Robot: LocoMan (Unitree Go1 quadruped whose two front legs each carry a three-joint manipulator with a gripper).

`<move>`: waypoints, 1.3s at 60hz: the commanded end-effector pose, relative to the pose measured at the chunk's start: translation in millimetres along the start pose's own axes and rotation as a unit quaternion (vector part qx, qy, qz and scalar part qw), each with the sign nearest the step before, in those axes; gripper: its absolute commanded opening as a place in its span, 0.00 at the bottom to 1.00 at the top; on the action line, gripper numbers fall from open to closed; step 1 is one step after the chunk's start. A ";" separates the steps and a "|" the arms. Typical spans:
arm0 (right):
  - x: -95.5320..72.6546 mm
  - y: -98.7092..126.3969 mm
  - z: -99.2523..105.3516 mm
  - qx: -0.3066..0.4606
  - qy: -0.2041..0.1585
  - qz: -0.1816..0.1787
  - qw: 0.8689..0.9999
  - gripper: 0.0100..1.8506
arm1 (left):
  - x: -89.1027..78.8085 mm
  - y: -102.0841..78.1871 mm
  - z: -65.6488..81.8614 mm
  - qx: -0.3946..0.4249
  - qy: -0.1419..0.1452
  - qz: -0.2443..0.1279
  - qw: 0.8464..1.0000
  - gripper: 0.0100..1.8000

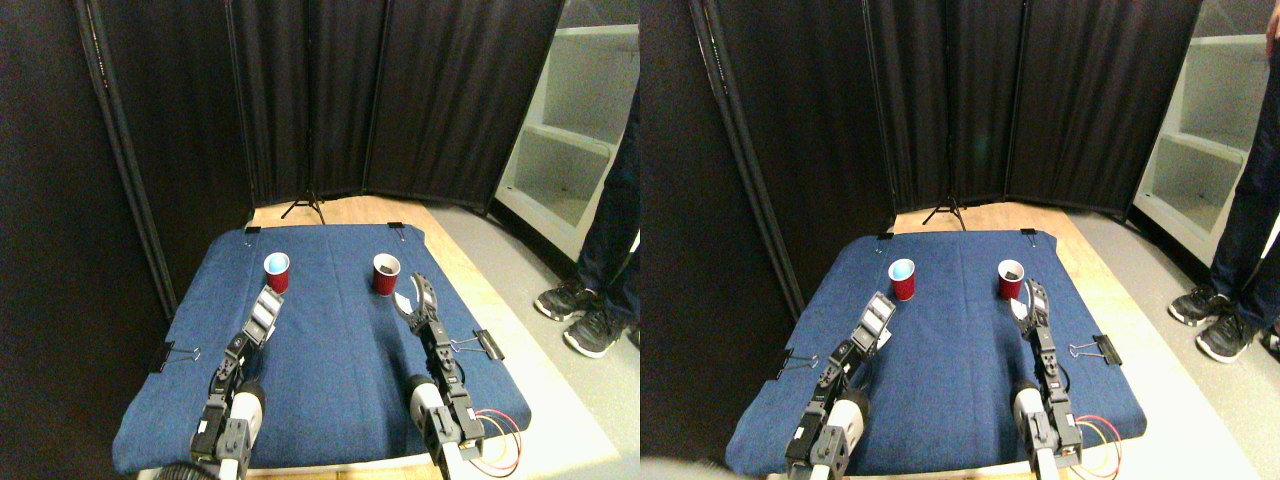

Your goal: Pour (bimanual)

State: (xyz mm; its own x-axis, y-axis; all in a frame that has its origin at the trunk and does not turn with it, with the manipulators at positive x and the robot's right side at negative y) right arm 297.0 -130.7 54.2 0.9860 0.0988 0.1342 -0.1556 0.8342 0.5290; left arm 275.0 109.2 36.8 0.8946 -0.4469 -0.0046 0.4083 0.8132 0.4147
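**Surroundings, non-task items**

Blue cloth [330, 360] over a wooden table, held by black binder clips [488, 344]. Black curtain panels [400, 100] behind. Small tripod [303, 206] on the table's back edge. White shelving [575, 120] right. Person's legs and dark sneakers [585, 315].

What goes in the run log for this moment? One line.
pour | left gripper near left cup | right gripper beside right cup | cups upright

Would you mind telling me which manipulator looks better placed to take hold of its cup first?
Probably the right. The right gripper sits close beside the right red cup, nearly level with it. The left gripper is just below the left red cup, a little farther short. The margin is small.
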 end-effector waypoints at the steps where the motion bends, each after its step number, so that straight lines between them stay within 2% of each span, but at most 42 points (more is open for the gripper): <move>1: 1.2 2.7 4.2 -0.008 -0.011 0.012 1.000 0.17 | 1.9 0.8 5.7 0.021 0.011 0.003 1.000 0.56; 3: 1.2 2.7 4.2 -0.009 -0.011 0.013 1.000 0.17 | 2.0 0.8 5.4 0.022 0.013 0.004 1.000 0.60; 4: 1.2 2.8 4.0 -0.010 -0.012 0.015 1.000 0.17 | 2.4 1.3 3.7 0.023 0.021 0.005 0.999 0.74; 8: 1.2 2.8 3.9 -0.008 -0.012 0.015 1.000 0.17 | 3.1 2.3 1.5 0.016 0.016 0.002 1.000 0.82; 12: 1.2 2.8 3.6 -0.006 -0.012 0.016 1.000 0.17 | 5.7 5.2 -2.4 -0.020 -0.040 -0.032 0.998 0.69; 15: 1.1 2.8 3.6 0.000 -0.011 0.019 1.000 0.17 | 7.3 6.2 -3.8 -0.022 -0.063 -0.044 0.997 0.60; 18: 1.1 2.9 3.6 0.002 -0.011 0.020 1.000 0.17 | 7.9 7.3 -4.8 -0.024 -0.066 -0.047 0.996 0.57; 27: -0.6 3.8 3.6 0.005 -0.012 0.016 1.000 0.17 | 7.2 9.7 -5.2 -0.021 -0.072 -0.058 0.996 0.60; 36: -2.1 4.2 3.5 0.003 -0.011 0.018 1.000 0.17 | 5.7 10.8 -6.3 -0.023 -0.073 -0.076 0.994 0.58; 54: -5.3 5.8 1.9 0.006 -0.013 0.018 1.000 0.18 | 0.8 10.6 -6.5 -0.014 -0.078 -0.082 0.994 0.52; 61: -6.4 6.3 1.4 0.006 -0.013 0.013 1.000 0.18 | -0.6 10.6 -6.6 -0.004 -0.079 -0.080 0.994 0.59; 63: -6.6 6.0 1.1 0.008 -0.013 0.013 1.000 0.19 | -0.2 11.1 -6.6 -0.006 -0.093 -0.080 0.992 0.60; 70: -7.3 6.0 0.7 0.010 -0.014 0.016 1.000 0.19 | 0.0 12.8 0.0 -0.003 -0.110 -0.092 0.990 0.55; 78: -7.1 5.6 0.6 0.009 -0.013 0.014 1.000 0.19 | 0.6 15.5 5.9 -0.009 -0.101 -0.090 0.991 0.52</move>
State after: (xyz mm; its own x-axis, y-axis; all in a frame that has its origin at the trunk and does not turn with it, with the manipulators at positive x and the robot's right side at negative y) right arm 296.4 -131.1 53.8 0.9847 0.1116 0.1339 -0.1658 0.8363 0.5226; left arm 284.3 113.2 31.8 0.8294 -0.5559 0.0554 0.5007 0.7837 0.3676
